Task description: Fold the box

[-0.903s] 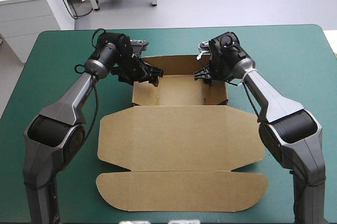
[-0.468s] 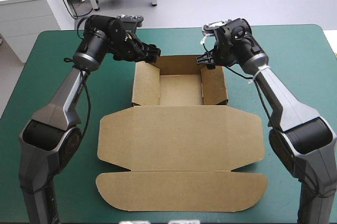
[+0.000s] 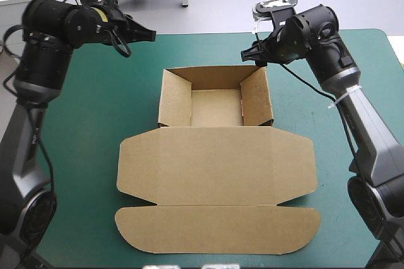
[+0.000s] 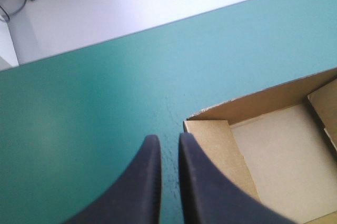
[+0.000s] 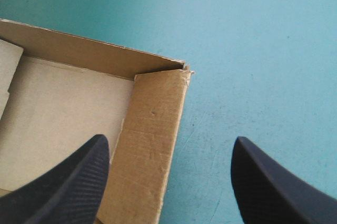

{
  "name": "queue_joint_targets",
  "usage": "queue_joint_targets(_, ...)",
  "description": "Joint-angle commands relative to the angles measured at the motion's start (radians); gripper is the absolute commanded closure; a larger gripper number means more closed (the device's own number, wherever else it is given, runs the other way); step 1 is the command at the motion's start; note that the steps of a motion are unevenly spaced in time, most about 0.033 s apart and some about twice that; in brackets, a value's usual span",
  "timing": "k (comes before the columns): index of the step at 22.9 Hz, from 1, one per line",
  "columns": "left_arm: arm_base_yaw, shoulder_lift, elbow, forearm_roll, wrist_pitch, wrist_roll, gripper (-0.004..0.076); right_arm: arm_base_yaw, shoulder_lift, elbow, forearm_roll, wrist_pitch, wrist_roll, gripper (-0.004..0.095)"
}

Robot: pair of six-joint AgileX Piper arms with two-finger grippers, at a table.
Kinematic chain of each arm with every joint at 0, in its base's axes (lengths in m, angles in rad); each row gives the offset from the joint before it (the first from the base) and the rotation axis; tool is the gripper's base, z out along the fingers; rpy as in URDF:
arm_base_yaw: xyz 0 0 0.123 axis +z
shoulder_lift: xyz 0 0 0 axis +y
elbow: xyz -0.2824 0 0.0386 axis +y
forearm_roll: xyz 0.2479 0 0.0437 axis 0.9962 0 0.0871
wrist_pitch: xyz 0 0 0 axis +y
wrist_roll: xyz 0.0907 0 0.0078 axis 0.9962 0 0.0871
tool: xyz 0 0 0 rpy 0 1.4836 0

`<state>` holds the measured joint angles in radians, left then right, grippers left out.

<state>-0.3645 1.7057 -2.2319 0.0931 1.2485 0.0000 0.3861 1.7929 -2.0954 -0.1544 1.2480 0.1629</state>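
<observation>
Holds left gripper (image 3: 150, 33) all but closed, empty, high up beyond far left corner of box (image 3: 214, 155); holds right gripper (image 3: 249, 57) spread wide above opposite far corner, open tray ahead and below

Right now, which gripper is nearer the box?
Right. The right gripper hangs just above the box's far right corner; the left gripper sits farther off, beyond its far left corner.

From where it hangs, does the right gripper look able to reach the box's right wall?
Probably yes. The right gripper is open above the far right corner of the box. The right wall stands upright with nothing over it, and the left gripper is off to the left.
</observation>
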Motion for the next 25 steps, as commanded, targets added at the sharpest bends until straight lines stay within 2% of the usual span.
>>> queue_joint_targets(1,-0.003,-0.167,-0.032,-0.007,0.048,0.037,0.0730,0.000,-0.050,-0.027,-0.069,0.003,-0.013,0.0304)
queue_joint_targets(4,-0.003,-0.267,0.003,-0.016,0.048,0.037,0.0732,-0.002,-0.029,-0.026,-0.069,0.003,0.006,0.0304)
queue_joint_targets(8,-0.003,-0.419,0.201,-0.010,0.048,0.040,0.0732,-0.045,0.012,0.025,-0.030,0.003,0.049,0.0304)
queue_joint_targets(10,-0.003,-0.507,0.365,-0.013,0.041,0.040,0.0732,-0.085,0.039,0.062,0.057,0.003,0.049,0.0306)
queue_joint_targets(14,-0.003,-0.704,0.721,-0.018,-0.060,0.033,0.0732,-0.119,0.103,0.081,0.218,0.003,0.028,0.0306)
queue_joint_targets(17,-0.003,-0.877,0.992,-0.049,-0.128,0.033,0.0732,-0.119,0.147,0.081,0.238,0.003,0.011,0.0306)
queue_joint_targets(25,-0.003,-1.129,1.383,-0.081,-0.178,0.033,0.0732,-0.119,0.232,0.082,0.266,0.003,-0.004,0.0327)
